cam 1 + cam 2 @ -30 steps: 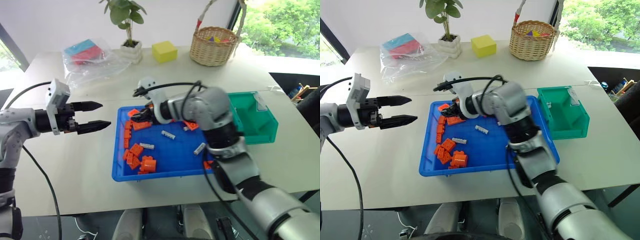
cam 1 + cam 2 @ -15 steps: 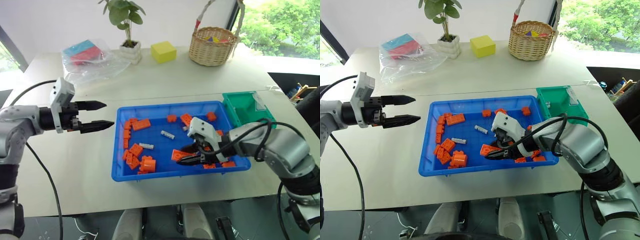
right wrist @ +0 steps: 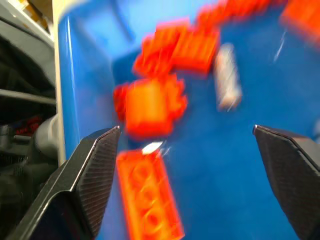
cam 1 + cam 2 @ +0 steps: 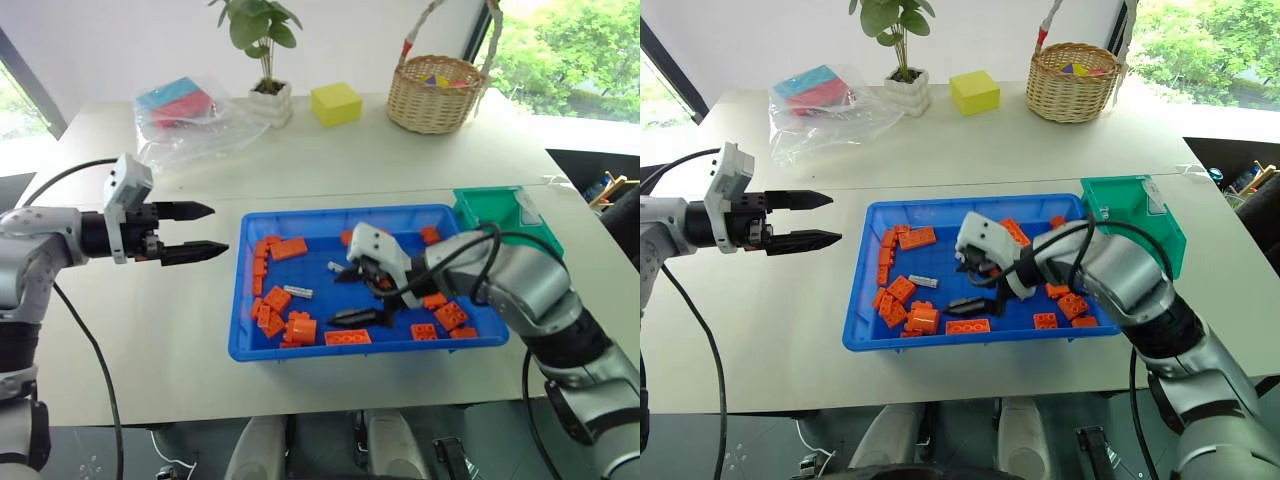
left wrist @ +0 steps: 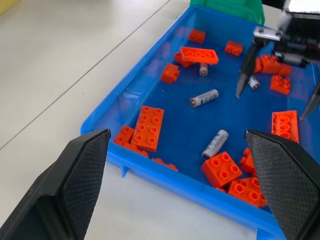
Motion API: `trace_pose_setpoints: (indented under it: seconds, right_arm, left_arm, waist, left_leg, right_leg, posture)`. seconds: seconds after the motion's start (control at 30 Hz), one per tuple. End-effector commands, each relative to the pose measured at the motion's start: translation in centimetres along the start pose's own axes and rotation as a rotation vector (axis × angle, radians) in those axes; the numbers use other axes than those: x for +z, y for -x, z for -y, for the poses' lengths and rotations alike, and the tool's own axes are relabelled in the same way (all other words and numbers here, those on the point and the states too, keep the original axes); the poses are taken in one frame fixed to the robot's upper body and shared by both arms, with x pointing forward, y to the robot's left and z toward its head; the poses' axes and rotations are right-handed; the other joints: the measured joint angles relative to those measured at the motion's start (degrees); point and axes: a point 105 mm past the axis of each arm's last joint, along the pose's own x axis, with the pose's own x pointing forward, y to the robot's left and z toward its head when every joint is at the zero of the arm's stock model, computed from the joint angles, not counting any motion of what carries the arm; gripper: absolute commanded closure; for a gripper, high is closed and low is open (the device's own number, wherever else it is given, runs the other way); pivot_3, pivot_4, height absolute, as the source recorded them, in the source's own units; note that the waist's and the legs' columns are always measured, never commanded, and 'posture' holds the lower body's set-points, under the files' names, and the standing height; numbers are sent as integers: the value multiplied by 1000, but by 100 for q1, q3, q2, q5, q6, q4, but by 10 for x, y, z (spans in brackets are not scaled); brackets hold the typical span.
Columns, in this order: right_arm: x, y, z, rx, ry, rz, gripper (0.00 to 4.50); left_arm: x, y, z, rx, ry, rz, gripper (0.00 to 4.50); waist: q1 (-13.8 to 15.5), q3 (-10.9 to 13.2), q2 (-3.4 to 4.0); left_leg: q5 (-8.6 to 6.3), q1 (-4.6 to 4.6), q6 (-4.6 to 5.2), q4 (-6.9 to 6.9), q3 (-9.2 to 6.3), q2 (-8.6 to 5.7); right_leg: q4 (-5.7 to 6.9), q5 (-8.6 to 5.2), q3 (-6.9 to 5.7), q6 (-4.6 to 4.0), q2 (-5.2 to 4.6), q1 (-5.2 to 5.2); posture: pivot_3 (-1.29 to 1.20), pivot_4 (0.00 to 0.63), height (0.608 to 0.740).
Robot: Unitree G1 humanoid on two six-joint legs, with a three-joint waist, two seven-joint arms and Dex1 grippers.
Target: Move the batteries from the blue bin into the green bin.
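My left gripper [image 4: 200, 230] hangs over bare table [image 4: 150, 320], just off the left rim of the blue bin [image 4: 245, 345], jaws wide apart and nothing in them, pointing toward the bin. In the left wrist view I see three batteries: one [image 5: 204, 98] mid-floor, one [image 5: 215, 143] closer to the near rim beside an orange brick [image 5: 223, 168], and one [image 5: 202, 69] end-on under a long brick near the far end. A fourth small cylinder end by the other gripper's finger, can't tell what it is. From the head I make out a battery [image 4: 297, 292] left of centre and another [image 4: 336, 267] just left of the right gripper. Orange bricks [image 4: 280, 315] scattered all over the bin, thickest along its left side.

My right gripper [image 4: 352, 296] hangs above the blue bin near the middle, jaws spread wide, holding nothing, one finger [image 4: 352, 317] well over the floor by a long brick [image 4: 347, 337]. Right wrist view is blurred: bricks and one battery [image 3: 227, 76] between the fingers, not touched.

Green bin [image 4: 500, 212] stands against the blue bin's far right corner; can't see any batteries in it.
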Motion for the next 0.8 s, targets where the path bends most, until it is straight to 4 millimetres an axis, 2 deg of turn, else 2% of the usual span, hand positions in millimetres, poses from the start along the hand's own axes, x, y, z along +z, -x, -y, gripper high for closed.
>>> trace_pose_setpoints:
  seconds: [0.03,0.27,0.5,0.6,0.67,0.7,0.8]
  right_arm:
    - [11,-12,7,-2,67,14,20]
    - [-1,-43,19,-52,192,-53,20]
    - [-1,-57,30,-113,260,-67,20]
    - [-8,-61,25,-97,267,-75,919]
    - [-10,-60,23,-88,265,-78,1815]
    - [-11,-60,22,-86,265,-78,2449]
    - [-11,-58,20,-82,250,-77,3945]
  left_arm:
    - [10,6,2,12,-55,19,0]
    - [9,8,4,18,-57,20,0]
    - [8,10,5,21,-56,18,0]
    - [8,9,5,18,-56,22,0]
    - [9,8,6,10,-55,23,0]
    - [9,8,7,5,-55,23,0]
    - [8,8,9,-13,-53,21,0]
  waist:
    - [-2,0,0]
    - [9,0,0]
    - [-3,0,0]
    - [0,0,-1]
    - [1,0,-1]
    - [0,0,0]
    - [-3,0,0]
  left_leg:
    - [0,-1,0,0,-1,0]
    - [1,-3,-1,1,0,-2]
    - [2,-2,-3,1,-2,-2]
    - [2,-2,-3,1,-1,-3]
    - [2,-2,-3,1,-2,-3]
    - [2,-2,-3,1,-2,-3]
    - [2,-2,-3,1,-2,-3]
  right_leg:
    - [0,0,0,0,0,-1]
    - [3,0,0,0,0,-2]
    - [8,0,0,0,2,-4]
    - [7,0,1,0,2,-3]
    - [8,0,0,0,2,-3]
    - [8,0,0,0,2,-3]
    - [9,0,0,0,2,-3]
  posture:
    - [0,150,702]
    - [0,150,702]
    - [0,150,702]
    - [0,150,702]
    - [0,150,702]
    - [0,150,702]
    - [0,150,702]
